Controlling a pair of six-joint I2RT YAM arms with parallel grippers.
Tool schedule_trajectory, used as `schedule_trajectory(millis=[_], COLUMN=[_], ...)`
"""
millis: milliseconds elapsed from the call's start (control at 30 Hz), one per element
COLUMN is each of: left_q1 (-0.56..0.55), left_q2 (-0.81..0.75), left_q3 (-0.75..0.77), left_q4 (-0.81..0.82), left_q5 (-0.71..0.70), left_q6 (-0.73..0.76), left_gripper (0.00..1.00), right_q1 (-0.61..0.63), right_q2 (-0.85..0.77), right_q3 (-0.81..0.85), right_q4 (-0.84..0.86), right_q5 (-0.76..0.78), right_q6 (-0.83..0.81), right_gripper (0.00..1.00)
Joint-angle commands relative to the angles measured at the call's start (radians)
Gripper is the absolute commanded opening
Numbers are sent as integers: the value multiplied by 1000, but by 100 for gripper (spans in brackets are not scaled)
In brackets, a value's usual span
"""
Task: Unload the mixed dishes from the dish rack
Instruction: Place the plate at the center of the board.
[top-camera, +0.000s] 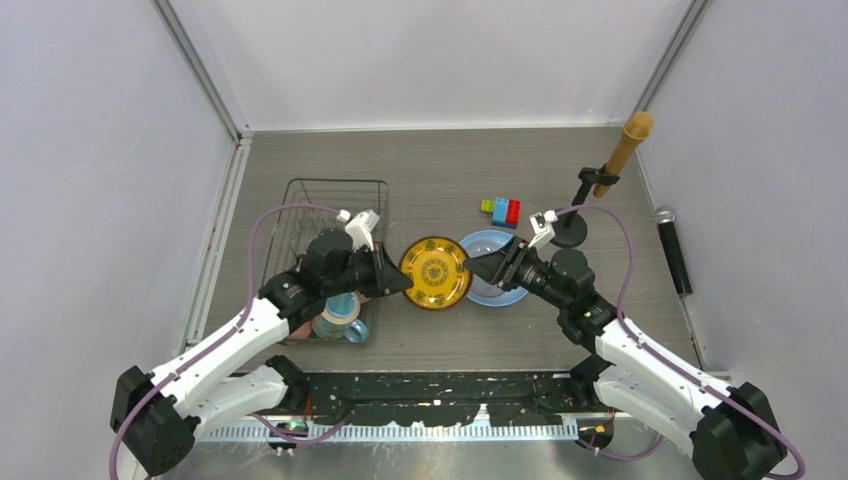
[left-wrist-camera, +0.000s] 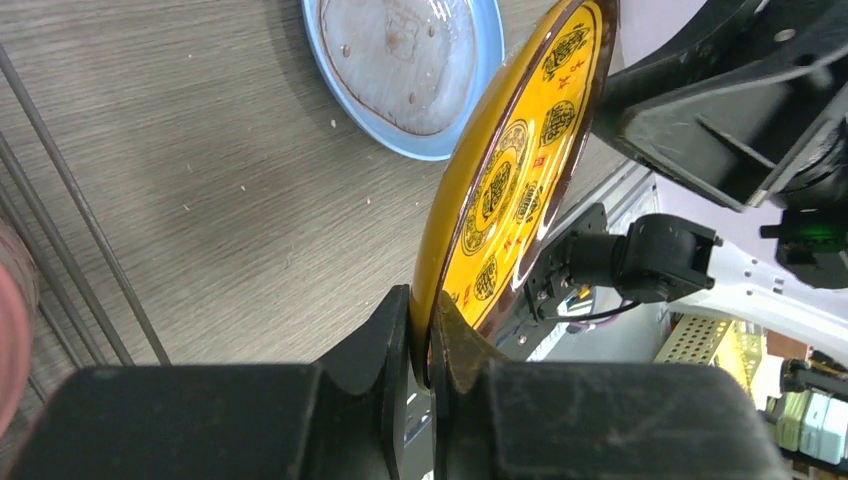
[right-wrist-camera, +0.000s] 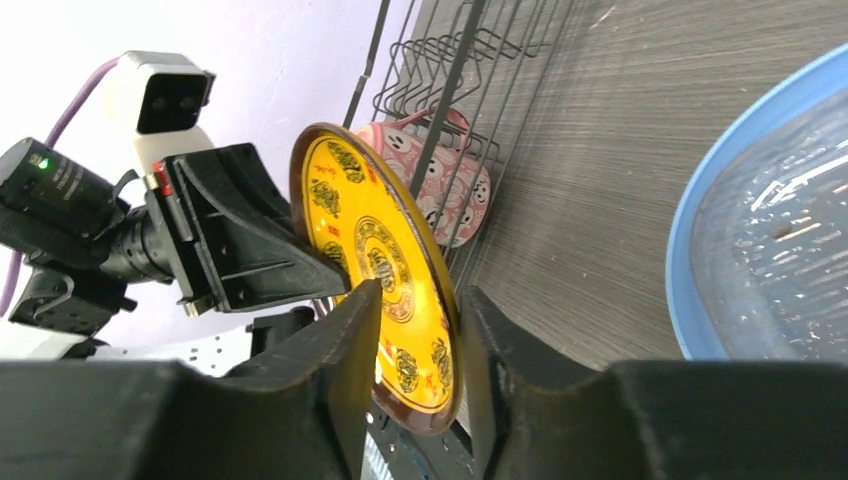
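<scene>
**Left hand** (left-wrist-camera: 422, 340): clamped on the lower rim of the small yellow patterned plate (left-wrist-camera: 510, 190), one finger on each face. The plate is carried clear of the worktop (top-camera: 440, 170), in the gap between the black wire dish rack (top-camera: 335, 185) and the light blue plate (top-camera: 495, 243).

**Right hand** (right-wrist-camera: 415, 310): its fingers bracket the opposite rim of the same plate. Whether the pads already press on it cannot be told from where I stand.

**Surroundings:** the light blue plate lies flat on the worktop. A pink patterned mug (right-wrist-camera: 440, 180) and a blue mug (top-camera: 342, 318) remain in the rack.

**Step in hand:** by appearance, an arm-to-arm transfer of the yellow plate, so the unloading is only partly done.

**Next move:** the right hand should hold the rim firmly before the left one lets go. A glazed rim pinched near its edge may slip or swing. The plate then wants lowering flat, beside the blue plate.
</scene>
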Motion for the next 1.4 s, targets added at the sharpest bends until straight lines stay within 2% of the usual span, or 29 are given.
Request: schedule_trajectory(millis=[0, 100, 167, 233, 367, 567, 833, 867, 1000, 1133, 1300, 1367], left_q1=[-30, -45, -50, -53, -68, -92, -95, -95, -95, -95, -95, -95], left_q2=[1, -8, -18, -22, -27, -45, -35, -30, -26, -36, -58, -71], left_q3=[19, 6, -2, -6, -22, -52, -15, -11, -13, -4, 57, 78], left_q4=[43, 64, 69, 67, 68, 91, 65, 60, 65, 48, -83, -120], left_q5=[-7, 3, 4, -7, -31, -41, -36, -35, -40, -61, -172, -206], left_q6=[-24, -31, -39, -53, -80, -110, -90, -86, -82, -69, -36, -24], left_gripper=[0, 0, 0, 0, 0, 1, 29, 37, 59, 97, 100, 100], right_q1=[-4, -3, -3, -3, -3, -2, -2, -2, -3, -2, -4, -4], right_q2=[-2, -26, -50, -77, -132, -174, -221, -223, -217, -208, -222, -231], right_q3=[-30, -47, -62, -78, -108, -86, -69, -66, -39, -23, 7, 36], right_q4=[120, 120, 123, 135, 138, 29, -95, -105, -147, -192, -308, -411], right_q5=[-49, -55, -60, -66, -63, -89, -27, -23, 0, 58, 146, 207], right_q6=[35, 55, 61, 62, 71, 67, 70, 64, 28, 24, -3, -30], right_gripper=[35, 26, 7, 1, 1, 1, 1, 1, 1, 1, 1, 1])
